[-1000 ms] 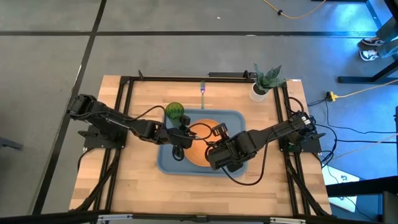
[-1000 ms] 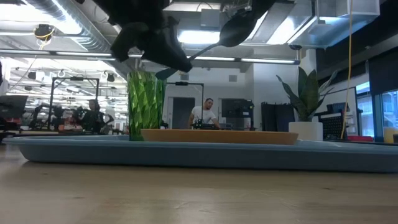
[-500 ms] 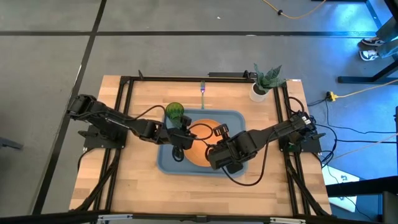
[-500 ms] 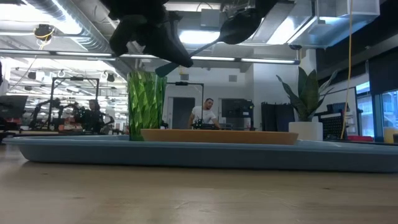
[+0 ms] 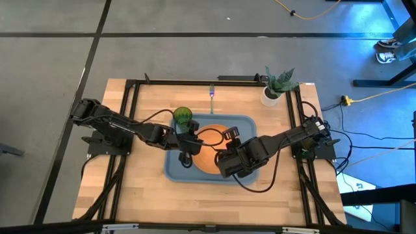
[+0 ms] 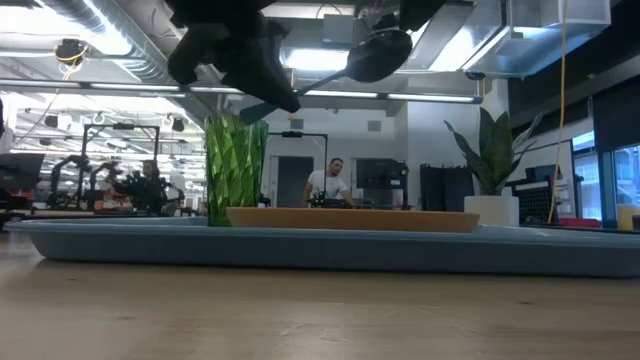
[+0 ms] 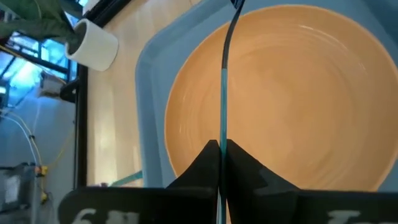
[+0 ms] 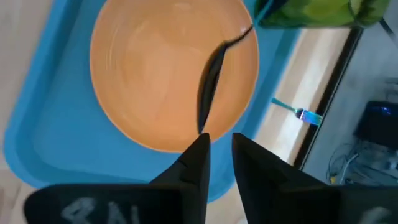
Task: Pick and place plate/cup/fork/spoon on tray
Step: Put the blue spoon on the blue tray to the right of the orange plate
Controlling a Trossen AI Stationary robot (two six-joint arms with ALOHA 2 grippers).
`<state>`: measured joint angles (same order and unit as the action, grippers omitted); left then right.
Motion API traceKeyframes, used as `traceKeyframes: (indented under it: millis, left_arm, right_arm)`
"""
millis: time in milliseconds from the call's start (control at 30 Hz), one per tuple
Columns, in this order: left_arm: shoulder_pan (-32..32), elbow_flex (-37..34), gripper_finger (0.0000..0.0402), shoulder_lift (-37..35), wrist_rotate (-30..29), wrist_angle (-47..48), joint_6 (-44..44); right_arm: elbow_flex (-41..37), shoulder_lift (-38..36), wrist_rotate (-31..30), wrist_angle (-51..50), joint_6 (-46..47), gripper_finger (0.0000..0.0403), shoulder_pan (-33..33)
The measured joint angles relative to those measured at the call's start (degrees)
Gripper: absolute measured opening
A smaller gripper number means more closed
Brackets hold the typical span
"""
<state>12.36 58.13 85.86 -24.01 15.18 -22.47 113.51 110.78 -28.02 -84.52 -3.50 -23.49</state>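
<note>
At the near edge of the bench (image 6: 300,320), you have bare wood in front of the tray (image 6: 320,250), which lies flat at mid-bench with its long side toward you. On the tray sits the plate (image 6: 350,219), flat and nearer the tray's right end. The cup (image 6: 235,168) stands upright just beside the plate at the tray's far left corner.

Above the plate hangs the spoon (image 6: 378,55), clear of every surface, with its dark bowl higher than its teal handle. Your left tool (image 7: 221,152) is closed tight on that handle, over the left part of the tray, and the spoon reaches out from it across the plate. Your right tool (image 8: 217,140) hovers over the right part of the plate. Its fingers stand a narrow gap apart with nothing between them. The tip of the spoon's bowl lies right at one fingertip, and you cannot tell whether they touch.

Beyond the tray, the fork (image 5: 212,91) lies on the bare bench near the far edge, well apart from both tools. A white pot with a green plant (image 5: 270,96) stands at the far right corner. Past the bench, a person (image 6: 328,183) shows in the room behind.
</note>
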Motion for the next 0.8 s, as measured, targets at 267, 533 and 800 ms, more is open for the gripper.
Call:
traceKeyframes:
  millis: [267, 533, 800]
  left_arm:
    - [0.4, 1.9, 0.0001, -0.5, -4.69, 5.65, 10.46]
    - [2.34, 13.79, 0.0, -0.31, -9.96, 18.49, 23.16]
    - [2.47, 25.6, 0.0, -0.31, -13.86, 34.73, 35.61]
  right_arm:
    - [-0.08, -4.42, -4.45, -5.36, 8.67, 0.0073, 0.0]
    - [-0.07, -11.54, -3.96, -5.47, 12.93, 0.0073, -1.77]
    - [-0.07, -17.38, -3.81, -5.41, 18.67, 0.0073, -4.74]
